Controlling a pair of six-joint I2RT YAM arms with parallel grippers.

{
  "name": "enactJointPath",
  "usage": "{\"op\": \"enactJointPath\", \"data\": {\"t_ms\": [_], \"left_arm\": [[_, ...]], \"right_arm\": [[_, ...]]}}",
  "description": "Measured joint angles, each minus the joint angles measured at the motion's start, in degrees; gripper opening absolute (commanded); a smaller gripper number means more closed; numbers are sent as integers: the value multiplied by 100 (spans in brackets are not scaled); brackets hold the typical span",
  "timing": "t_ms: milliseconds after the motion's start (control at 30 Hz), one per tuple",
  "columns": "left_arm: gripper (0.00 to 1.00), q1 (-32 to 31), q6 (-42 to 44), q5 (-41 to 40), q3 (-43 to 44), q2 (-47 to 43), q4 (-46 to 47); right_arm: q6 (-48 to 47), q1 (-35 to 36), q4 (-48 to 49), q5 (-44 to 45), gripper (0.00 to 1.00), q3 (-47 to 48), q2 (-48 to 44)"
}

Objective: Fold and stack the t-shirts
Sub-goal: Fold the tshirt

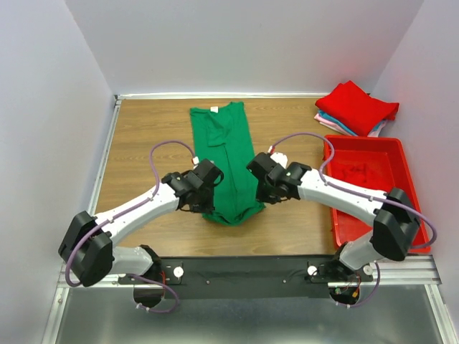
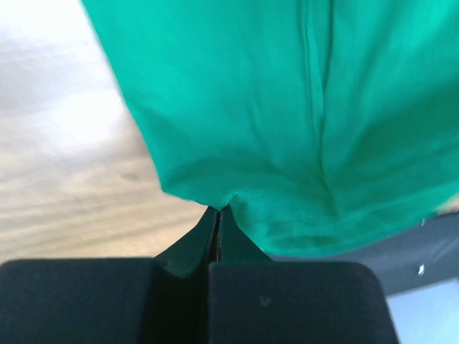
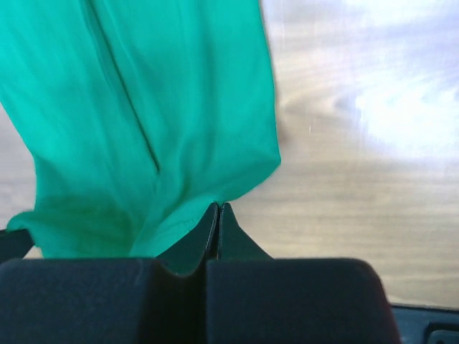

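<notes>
- Left gripper and right gripper each clamp tight on a near hem corner of the green shirt, stretched lengthwise on the table.
- Crosswise fold seems due: lift both corners evenly toward the far end.

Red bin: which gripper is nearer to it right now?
Right. The right gripper pinches the hem corner of the green t-shirt on the side facing the red bin; the left gripper pinches the opposite corner, farther away.
</notes>
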Motion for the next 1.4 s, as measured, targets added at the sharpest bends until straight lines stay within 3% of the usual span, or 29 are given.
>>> {"op": "enactJointPath", "data": {"t_ms": [500,1100,1167,1200,1233,1300,1333,1400], "left_arm": [[0,1606,1513,-225,1093,1340,455],[0,2898,2734,-57,3781,3718,527],[8,2997,2815,-7,4044,3950,514],[18,3032,2841,28,4155,4037,485],[36,3075,2918,59,4312,4168,472],[53,3132,2935,96,4503,4317,435],[62,3158,2977,105,4588,4378,433],[64,3209,3073,127,4743,4483,415]], "right_arm": [[-927,-1121,-15,299,1,2050,1991],[-1860,-2118,-39,-90,1,5036,4153],[-1934,-2170,-55,-208,1,5272,4380],[-1954,-2190,-50,-251,2,5368,4481],[-1974,-2208,-52,-291,8,5447,4579],[-2020,-2238,-55,-363,25,5530,4728],[-2024,-2247,-66,-382,52,5532,4769],[-2105,-2271,-107,-424,70,5536,4815]]}}
